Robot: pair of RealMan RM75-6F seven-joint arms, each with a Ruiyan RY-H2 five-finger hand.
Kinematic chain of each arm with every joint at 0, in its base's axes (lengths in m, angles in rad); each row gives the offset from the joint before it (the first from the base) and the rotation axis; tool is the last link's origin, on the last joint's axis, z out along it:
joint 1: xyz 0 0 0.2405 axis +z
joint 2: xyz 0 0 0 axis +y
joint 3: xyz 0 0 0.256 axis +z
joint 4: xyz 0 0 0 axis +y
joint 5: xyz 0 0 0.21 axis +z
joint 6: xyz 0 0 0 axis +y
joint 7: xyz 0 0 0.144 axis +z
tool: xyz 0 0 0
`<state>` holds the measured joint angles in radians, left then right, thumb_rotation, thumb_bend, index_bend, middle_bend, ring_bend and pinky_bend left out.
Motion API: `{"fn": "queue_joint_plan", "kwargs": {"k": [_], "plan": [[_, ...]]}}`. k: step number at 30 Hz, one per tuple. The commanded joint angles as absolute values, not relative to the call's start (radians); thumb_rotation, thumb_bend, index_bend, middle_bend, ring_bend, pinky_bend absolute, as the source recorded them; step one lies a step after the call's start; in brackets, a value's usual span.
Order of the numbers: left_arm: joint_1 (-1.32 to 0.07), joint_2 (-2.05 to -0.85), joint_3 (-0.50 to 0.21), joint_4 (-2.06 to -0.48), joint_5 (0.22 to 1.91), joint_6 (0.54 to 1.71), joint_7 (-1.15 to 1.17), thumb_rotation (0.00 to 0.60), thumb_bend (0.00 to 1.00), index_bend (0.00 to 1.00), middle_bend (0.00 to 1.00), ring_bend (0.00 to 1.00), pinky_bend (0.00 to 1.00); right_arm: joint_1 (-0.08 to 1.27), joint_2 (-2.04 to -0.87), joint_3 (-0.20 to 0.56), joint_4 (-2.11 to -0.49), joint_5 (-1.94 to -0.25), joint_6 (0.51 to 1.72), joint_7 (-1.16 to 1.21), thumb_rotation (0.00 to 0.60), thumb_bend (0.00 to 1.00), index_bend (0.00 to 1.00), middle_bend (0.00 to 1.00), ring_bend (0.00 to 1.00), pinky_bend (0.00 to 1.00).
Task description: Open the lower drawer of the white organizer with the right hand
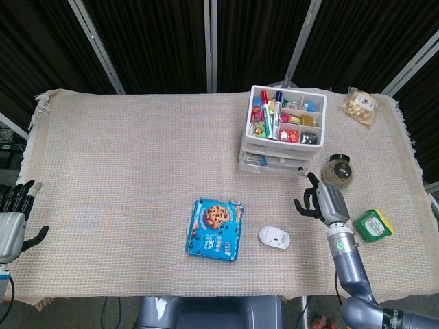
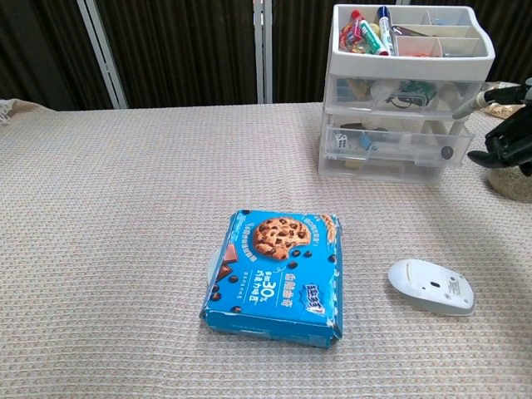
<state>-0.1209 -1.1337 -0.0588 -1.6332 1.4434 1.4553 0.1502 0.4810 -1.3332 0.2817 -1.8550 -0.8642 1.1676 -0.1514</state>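
The white organizer [image 1: 282,134] stands at the table's back right, its top tray full of pens and small items. Its lower drawer [image 2: 389,150] has a clear front with a dark knob; whether it is pulled out at all I cannot tell. My right hand [image 1: 320,201] hovers to the right of the organizer's front, apart from it, and the chest view catches the right hand [image 2: 508,140] at the frame's right edge. Its dark fingers are curled in on nothing, with one pale-tipped finger pointing toward the drawers. My left hand [image 1: 12,216] hangs off the table's left edge, fingers spread.
A blue cookie box [image 1: 216,228] lies front centre with a white mouse [image 1: 274,238] to its right. A glass jar [image 1: 337,170], a green tin [image 1: 372,225] and a snack bag [image 1: 361,105] sit along the right side.
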Motion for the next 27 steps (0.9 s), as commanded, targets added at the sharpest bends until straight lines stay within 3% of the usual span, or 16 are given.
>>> {"fn": "queue_joint_plan", "kwargs": {"k": [1, 9, 27], "plan": [[-0.121, -1.134, -0.059, -1.633, 1.443, 1.455, 0.15, 0.6, 0.31, 0.02, 0.0, 0.0, 0.0, 0.494, -1.321, 0.255, -1.824, -0.863, 1.157, -0.21, 0.6, 0.32, 0.22, 0.79, 0.84, 0.65], [-0.121, -1.133, -0.059, -1.632, 1.444, 1.455, 0.146, 0.6, 0.31, 0.02, 0.0, 0.0, 0.0, 0.519, -1.329, 0.254, -1.78, -0.823, 1.149, -0.27, 0.6, 0.32, 0.15, 0.81, 0.85, 0.65], [-0.121, -1.134, -0.059, -1.633, 1.442, 1.456, 0.153, 0.6, 0.32, 0.03, 0.0, 0.0, 0.0, 0.555, -1.361, 0.264, -1.686, -0.772, 1.106, -0.285, 0.6, 0.32, 0.16, 0.82, 0.86, 0.65]]}}
